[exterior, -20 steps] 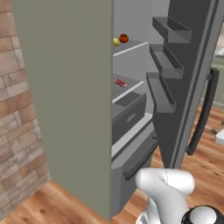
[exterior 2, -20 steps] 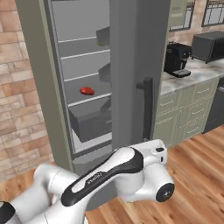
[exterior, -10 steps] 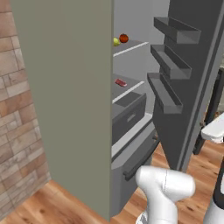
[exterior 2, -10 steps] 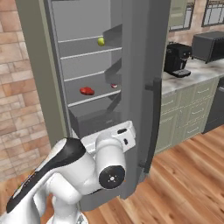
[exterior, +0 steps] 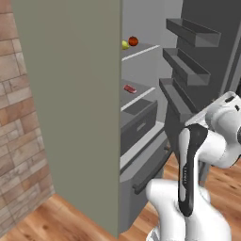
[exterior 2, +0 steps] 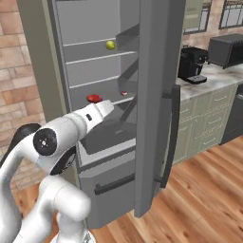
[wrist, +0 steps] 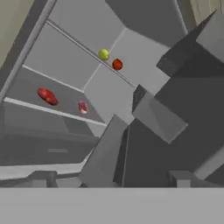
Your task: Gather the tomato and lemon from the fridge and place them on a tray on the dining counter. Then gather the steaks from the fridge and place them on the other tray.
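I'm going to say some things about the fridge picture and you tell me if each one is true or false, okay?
1. The fridge door is open. True.
2. The lemon and the tomato sit side by side on the same shelf. True.
3. The steaks are on the shelf above the lemon. False: in the right base view the red meat lies on a lower shelf than the lemon.
4. The gripper is holding the tomato. False: its jaws are open and empty, and the tomato is on its shelf, well away from the fingertips.
5. A dark coffee machine stands on the kitchen counter past the fridge. True.
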